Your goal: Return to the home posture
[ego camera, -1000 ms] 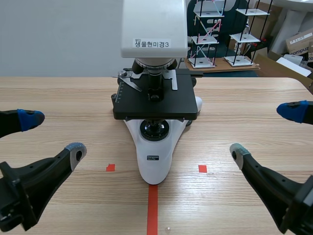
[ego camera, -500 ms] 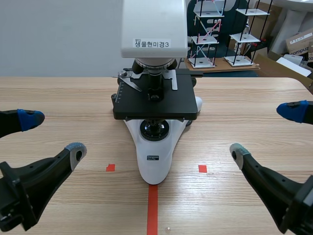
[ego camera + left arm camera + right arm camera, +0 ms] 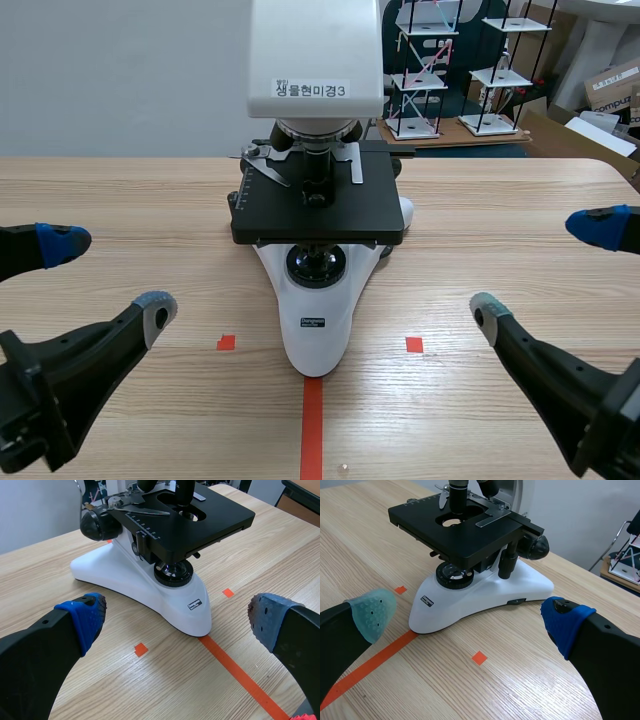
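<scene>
Black and thick-fingered, the left end effector (image 3: 108, 274) sits low at the near left of the desk (image 3: 120, 200). Its two fingers are spread wide apart, one tipped blue and one grey, and nothing lies between them. The right end effector (image 3: 545, 268) mirrors it at the near right, also spread wide and holding nothing. Neither one touches anything on the desk.

A microscope (image 3: 315, 300) stands upright between them at the middle of the desk, well apart from both. Its white foot points toward the near edge, and the foot's tip meets the far end of an orange-red tape line (image 3: 312, 430). Two small tape squares (image 3: 226, 342) flank that tip, one on each side. The black stage (image 3: 318, 205) sits level above the foot, with the objectives hanging over its opening. The white head carries a printed label (image 3: 311, 89). In each wrist view the microscope stands ahead of that arm's spread fingers, showing a black focus knob (image 3: 536, 546) on its side.

Beyond the desk's far right corner are wire-frame models (image 3: 420, 70) and cardboard boxes (image 3: 610, 85).
</scene>
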